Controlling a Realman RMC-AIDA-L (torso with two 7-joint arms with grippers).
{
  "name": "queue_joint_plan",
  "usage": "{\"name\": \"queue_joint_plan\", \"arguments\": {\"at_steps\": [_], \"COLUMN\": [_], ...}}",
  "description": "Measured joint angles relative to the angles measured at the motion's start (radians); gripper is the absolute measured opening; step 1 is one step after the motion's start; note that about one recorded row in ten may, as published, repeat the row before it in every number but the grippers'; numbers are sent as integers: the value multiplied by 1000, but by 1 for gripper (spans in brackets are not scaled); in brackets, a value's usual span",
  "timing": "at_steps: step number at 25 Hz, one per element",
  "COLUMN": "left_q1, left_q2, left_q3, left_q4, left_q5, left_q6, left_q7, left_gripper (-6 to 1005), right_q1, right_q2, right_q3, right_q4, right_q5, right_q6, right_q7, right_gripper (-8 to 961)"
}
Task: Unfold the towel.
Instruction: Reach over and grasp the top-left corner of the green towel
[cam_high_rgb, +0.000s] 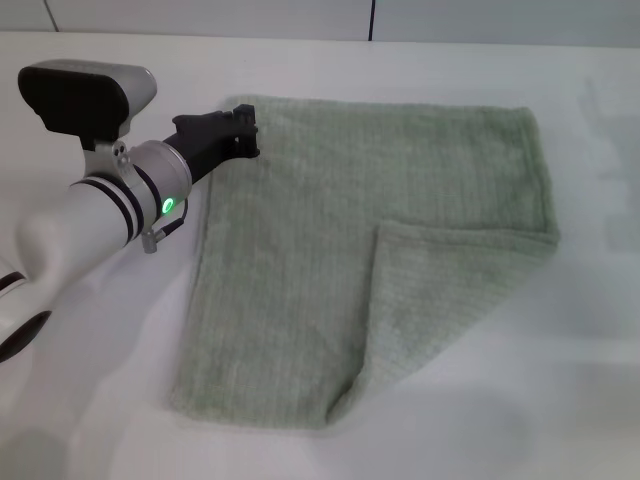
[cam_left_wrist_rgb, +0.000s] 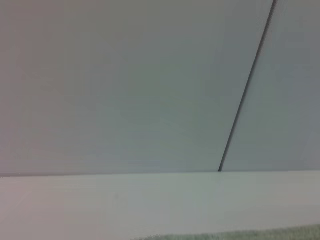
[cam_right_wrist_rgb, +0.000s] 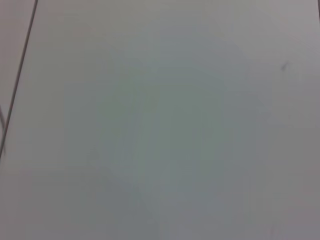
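Towel (cam_high_rgb: 330, 260) lies on white table (cam_high_rgb: 560, 400), mostly flat, near-right corner folded over onto itself. Left gripper (cam_high_rgb: 240, 130) sits at far-left corner; can't tell whether jaws are open or shut. Right gripper not in view. Soft, light, floppy terry; best grabbed at folded flap's loose corner.

The white table (cam_high_rgb: 560, 400) lies bare on the right of the towel (cam_high_rgb: 330, 250) and along the near edge in front of it, so a gripper could pass there unhindered. On the left, the left arm (cam_high_rgb: 110, 215) reaches across the table, its gripper (cam_high_rgb: 245, 130) at the towel's far-left corner, blocking approach from that side. A folded flap (cam_high_rgb: 450, 290) at the near-right corner lies doubled over the cloth. Behind the table stands a wall (cam_left_wrist_rgb: 125, 85).
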Motion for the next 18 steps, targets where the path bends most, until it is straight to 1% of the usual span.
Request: {"name": "queue_joint_plan", "arguments": {"at_steps": [9,18], "left_q1": [-1,-42], "left_q2": [-2,-5], "left_q3": [26,51], "left_q4": [-1,-52], "left_q5": [3,-2], "left_q6": [-41,-57], "left_q7": [0,-2], "left_gripper": [2,2], "right_q1": [8,8], "right_q2": [-1,2], "right_q3": [-1,-4], "right_q4": [-10,-10], "right_q5": [-10,-10], "right_q6": [6,10], "right_q7": [0,0], "right_gripper": [767,767]}}
